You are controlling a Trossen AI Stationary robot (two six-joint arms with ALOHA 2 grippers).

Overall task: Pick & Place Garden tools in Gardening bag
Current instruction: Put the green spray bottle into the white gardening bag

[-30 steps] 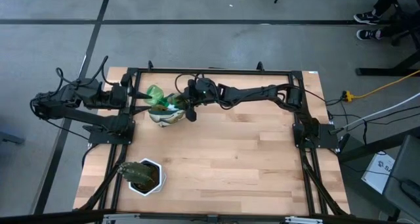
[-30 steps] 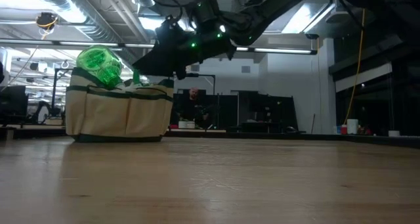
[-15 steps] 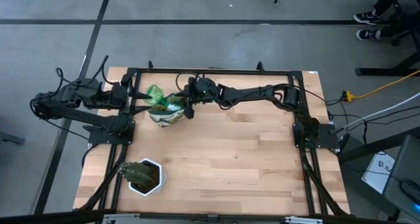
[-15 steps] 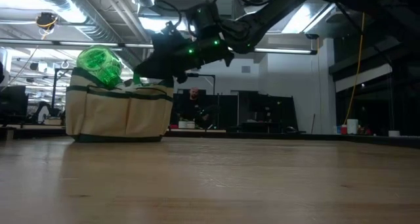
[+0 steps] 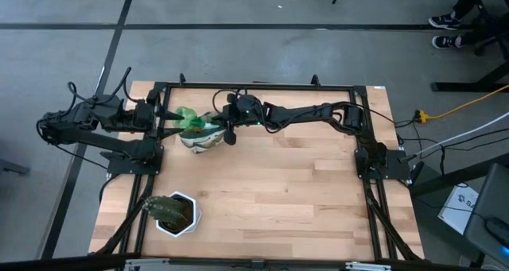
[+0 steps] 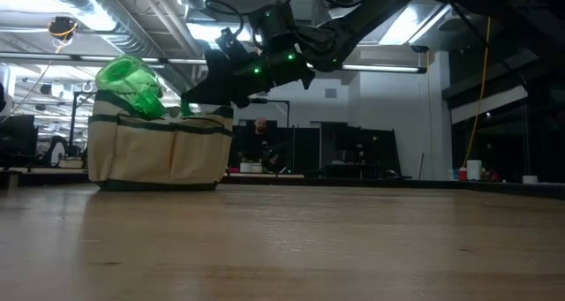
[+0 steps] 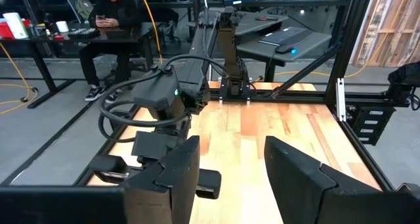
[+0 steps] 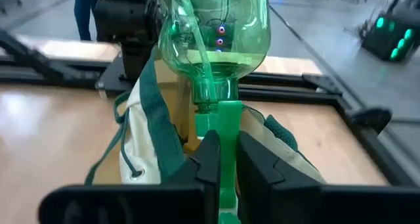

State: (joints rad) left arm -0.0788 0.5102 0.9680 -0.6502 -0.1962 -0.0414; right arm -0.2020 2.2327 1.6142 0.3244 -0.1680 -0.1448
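Observation:
The cream gardening bag (image 5: 202,141) (image 6: 159,151) with dark green trim stands at the table's far left. The green translucent spray bottle (image 5: 188,118) (image 6: 131,83) (image 8: 216,27) lies slanted across the bag's top, its body over the bag's left end and its head over the opening. My right gripper (image 5: 223,129) (image 8: 226,161) reaches in from the right and is shut on the bottle. My left gripper (image 5: 163,120) (image 7: 233,178) waits open just left of the bag with nothing between its fingers. No other garden tools show. My right gripper pinches the spray bottle's green head (image 8: 228,129), just below the neck, between its two fingers (image 8: 209,159). The fingers come nearly level from the table's right and lie along the bottle. The bottle's body points away toward the left arm, above the bag's rim (image 8: 152,99).
A white pot with a green plant (image 5: 175,213) stands near the table's front left corner. Black frame rails (image 5: 254,86) run along the table's far and side edges. The wooden tabletop (image 5: 294,191) stretches right of the bag. A seated person (image 7: 111,14) shows beyond the table.
The spray bottle's body has swung a little toward the table's left edge and tipped, while its head has stayed over the bag's opening. My right gripper has stayed by the bag's right end.

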